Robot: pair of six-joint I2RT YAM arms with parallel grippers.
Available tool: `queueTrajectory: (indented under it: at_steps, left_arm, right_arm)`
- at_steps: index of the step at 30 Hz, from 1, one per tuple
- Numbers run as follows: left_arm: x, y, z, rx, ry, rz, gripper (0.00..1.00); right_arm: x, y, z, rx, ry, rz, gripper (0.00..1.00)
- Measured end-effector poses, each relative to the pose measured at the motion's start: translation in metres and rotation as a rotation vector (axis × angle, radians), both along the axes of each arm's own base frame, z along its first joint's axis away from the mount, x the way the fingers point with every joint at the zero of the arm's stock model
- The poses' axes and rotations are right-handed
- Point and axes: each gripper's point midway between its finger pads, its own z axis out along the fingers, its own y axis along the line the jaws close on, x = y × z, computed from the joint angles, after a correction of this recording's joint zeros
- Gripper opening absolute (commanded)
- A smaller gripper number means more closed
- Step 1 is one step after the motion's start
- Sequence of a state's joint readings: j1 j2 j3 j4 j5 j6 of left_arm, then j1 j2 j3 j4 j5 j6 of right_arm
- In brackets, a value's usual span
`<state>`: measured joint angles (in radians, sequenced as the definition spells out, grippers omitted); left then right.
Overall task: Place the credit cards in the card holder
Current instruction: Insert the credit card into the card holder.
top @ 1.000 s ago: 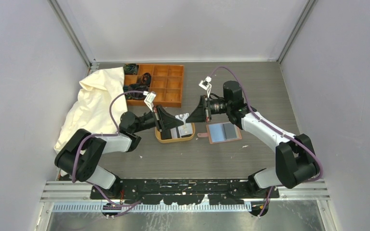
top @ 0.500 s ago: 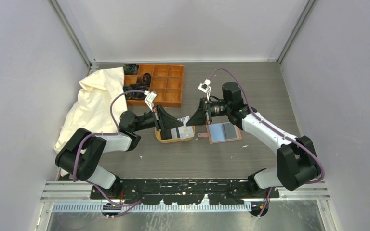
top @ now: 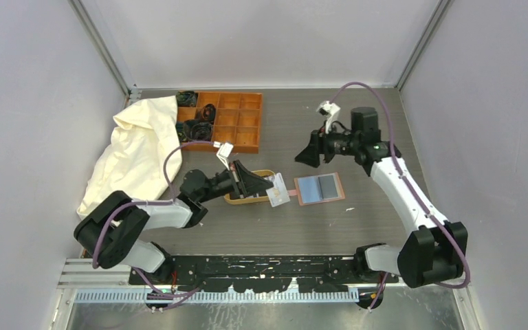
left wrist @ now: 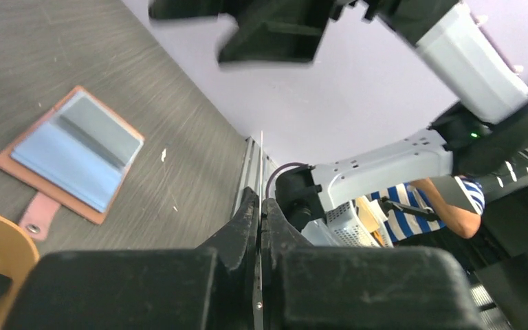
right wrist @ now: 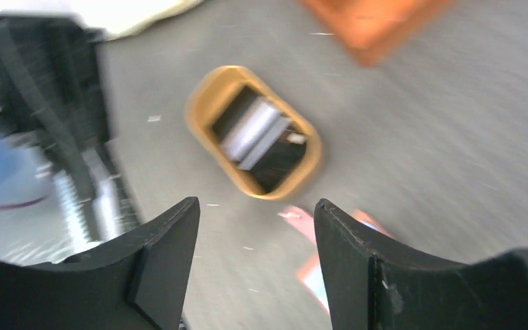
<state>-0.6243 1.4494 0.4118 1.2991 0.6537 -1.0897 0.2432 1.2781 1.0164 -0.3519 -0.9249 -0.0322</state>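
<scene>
**Two grippers over a grey bench, one pinching a pale card**

My left gripper has its jaws pressed together on a pale card, a thin, flat plastic rectangle. From my left wrist camera the card is edge-on, no more than a fine line rising from between the black fingers. It hangs near the middle of the bench, between the oval tray and the card holder.

My right gripper is raised above the bench, toward the far right. Its jaws are spread and nothing is between them.

The card holder lies open and flat at the middle of the bench, just right of the tray. It is reddish-brown leather with a pale blue-grey lining in two panels. A small strap with a metal snap sticks out toward the tray.

The tray is smooth, honey-coloured wood with rounded ends. More cards lie inside it, some black and at least one pale. My right wrist view is too blurred to count them.

At the far edge, left of centre, sits an orange compartment box, with dark items in its leftmost cells. A crumpled cream cloth is heaped along the left edge.

The bench is dark grey with a fine wood grain. Plain pale lilac walls enclose it, with aluminium posts in the far corners. Past my right arm, my left wrist camera catches a person in a blue-and-white striped shirt.
</scene>
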Motion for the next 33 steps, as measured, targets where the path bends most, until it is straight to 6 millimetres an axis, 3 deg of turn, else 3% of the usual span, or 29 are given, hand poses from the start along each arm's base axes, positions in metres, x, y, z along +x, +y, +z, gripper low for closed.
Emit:
queueTrajectory:
  at_steps: [3,6,9,10,11,15,20,28,33]
  left_arm:
    - [-0.012,-0.023,-0.013,0.051,0.037,0.032,0.00]
    - [-0.019,-0.047,-0.027,0.126,0.069,0.066,0.00]
    - [-0.017,-0.075,-0.032,0.182,0.091,0.104,0.00]
    - [-0.014,-0.084,-0.034,0.194,0.101,0.113,0.00]
    - [-0.009,-0.091,-0.039,0.208,0.114,0.127,0.00]
    - [0.015,-0.106,-0.077,0.290,0.178,0.190,0.00]
    - [0.030,-0.120,-0.115,0.379,0.246,0.217,0.00]
    - [0.048,-0.137,-0.119,0.399,0.276,0.234,0.00]
    - [0.063,-0.137,-0.142,0.413,0.352,0.244,0.00]
  right_arm:
    - [0.031,-0.049,-0.007,-0.152,-0.088,-0.189,0.68]
    - [0.045,-0.089,-0.031,-0.336,-0.097,-0.310,0.65]
    - [0.049,-0.117,-0.065,-0.509,-0.039,-0.356,0.54]
    - [0.049,-0.131,-0.087,-0.600,0.013,-0.368,0.50]
    - [0.049,-0.133,-0.090,-0.611,0.019,-0.368,0.46]
    - [0.039,-0.166,-0.140,-0.801,0.179,-0.369,0.37]
    - [0.029,-0.191,-0.164,-0.902,0.283,-0.379,0.30]
    - [0.027,-0.204,-0.182,-0.958,0.367,-0.365,0.24]
    - [0.020,-0.205,-0.195,-0.977,0.424,-0.338,0.23]
